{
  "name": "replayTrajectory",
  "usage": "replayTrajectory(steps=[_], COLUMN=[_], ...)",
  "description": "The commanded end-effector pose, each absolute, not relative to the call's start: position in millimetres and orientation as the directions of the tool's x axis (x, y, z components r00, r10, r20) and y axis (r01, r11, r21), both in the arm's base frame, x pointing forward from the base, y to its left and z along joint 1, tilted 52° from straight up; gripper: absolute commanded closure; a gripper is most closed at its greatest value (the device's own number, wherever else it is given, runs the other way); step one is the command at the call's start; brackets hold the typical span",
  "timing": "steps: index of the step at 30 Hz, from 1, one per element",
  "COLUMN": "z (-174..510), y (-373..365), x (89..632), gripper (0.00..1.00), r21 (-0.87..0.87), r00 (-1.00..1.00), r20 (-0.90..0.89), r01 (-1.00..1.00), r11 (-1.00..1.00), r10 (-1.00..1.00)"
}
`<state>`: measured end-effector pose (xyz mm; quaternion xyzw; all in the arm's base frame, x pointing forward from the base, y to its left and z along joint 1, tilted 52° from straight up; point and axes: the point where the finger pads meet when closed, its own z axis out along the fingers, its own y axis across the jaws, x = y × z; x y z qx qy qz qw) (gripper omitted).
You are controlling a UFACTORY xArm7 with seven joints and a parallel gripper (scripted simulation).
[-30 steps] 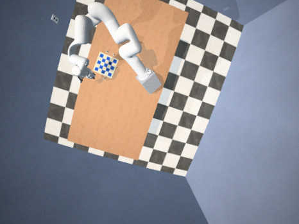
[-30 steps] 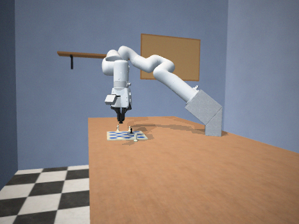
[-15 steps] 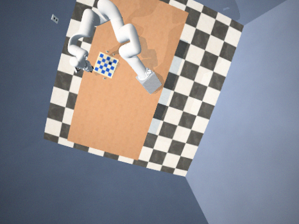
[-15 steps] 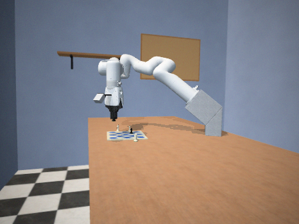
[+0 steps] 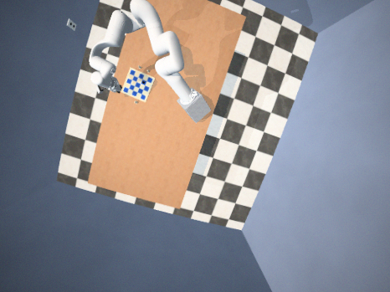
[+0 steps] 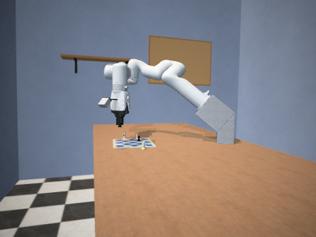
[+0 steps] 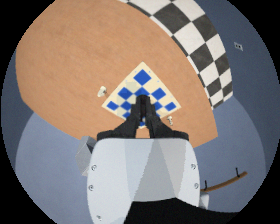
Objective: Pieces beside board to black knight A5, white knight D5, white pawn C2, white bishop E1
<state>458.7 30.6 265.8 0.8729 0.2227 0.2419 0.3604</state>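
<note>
The gripper (image 5: 119, 89) (image 6: 119, 123) (image 7: 143, 100) is shut on the black knight and hangs high above the table by the board's left edge; a small dark part shows below the fingertips in the exterior view, the rest is hidden. The blue and cream board (image 5: 143, 97) (image 6: 129, 147) (image 7: 142, 76) lies flat. One white piece (image 5: 136, 102) (image 6: 143, 146) (image 7: 102, 91) stands beside its near side. A second white piece (image 5: 140, 67) (image 6: 124, 135) and a third white piece (image 5: 148, 70) (image 6: 137, 135) stand beyond its far side. Their kinds are too small to tell.
A black piece (image 5: 144, 82) (image 6: 138, 138) stands on the board, right of its middle. The arm's grey base block (image 5: 195, 109) (image 6: 215, 113) stands at the table's right side. The table's left edge runs close to the board.
</note>
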Motion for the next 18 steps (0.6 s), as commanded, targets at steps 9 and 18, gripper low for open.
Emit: replayTrajectory(steps=[9, 18], z=[243.0, 222.2], y=[12.0, -5.5], x=[481.0, 500.5], gripper=[1.0, 1.0], r21=[0.737, 0.737], r00=[0.782, 0.782], r20=[0.264, 0.264], r01=[0.215, 0.215], r11=[-0.641, -0.641], r10=[0.565, 0.565])
